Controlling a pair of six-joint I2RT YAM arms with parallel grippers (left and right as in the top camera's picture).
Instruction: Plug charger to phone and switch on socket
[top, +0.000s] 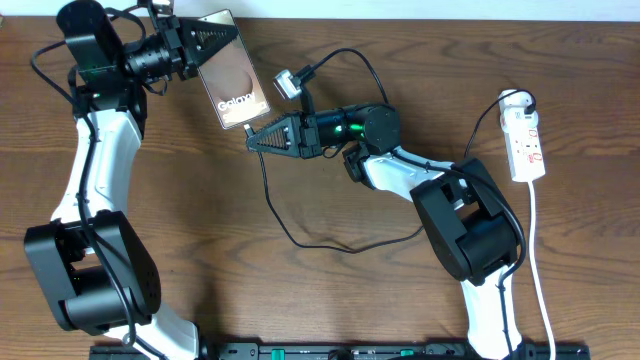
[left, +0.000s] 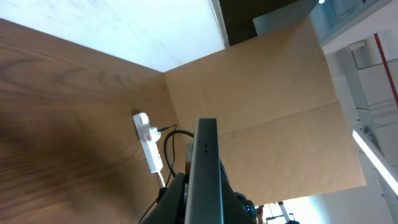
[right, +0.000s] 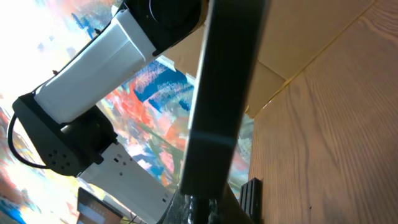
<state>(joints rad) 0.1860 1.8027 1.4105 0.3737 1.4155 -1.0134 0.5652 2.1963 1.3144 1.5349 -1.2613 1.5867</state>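
While the left tool (top: 212, 48) clamps the phone (top: 232, 75) over the wooden worktop (top: 330, 310), the phone shows edge-on to both wrist cameras. Socket (top: 527, 140) lies well right of the right tool (top: 252, 140). Right tool is clenched on the charger (top: 350, 250) tip, at the phone's lower edge.

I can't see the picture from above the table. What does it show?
The left end effector holds a flat dark grey-brown phone over a brown wooden table, and the right end effector points at the phone's lower edge. A thin black cable loops across the table; a narrow white power strip lies near the picture's right edge.
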